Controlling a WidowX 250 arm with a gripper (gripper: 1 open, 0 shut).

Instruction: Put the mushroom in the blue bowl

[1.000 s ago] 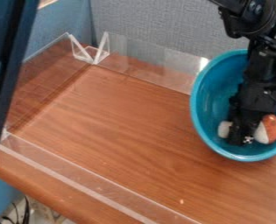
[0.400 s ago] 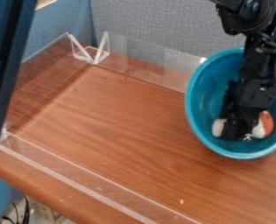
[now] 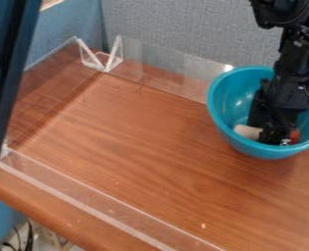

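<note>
mushroom (image 3: 250,130): inside blue bowl (image 3: 224,110) | gripper (image 3: 271,135): in bowl, finger spread unclear | risk: rising fingers snag bowl, tipping it

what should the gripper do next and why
Probably open a little wider, then lift straight up: the mushroom already lies inside the blue bowl, and the gripper is still down in there around it, close to the wall.
</note>
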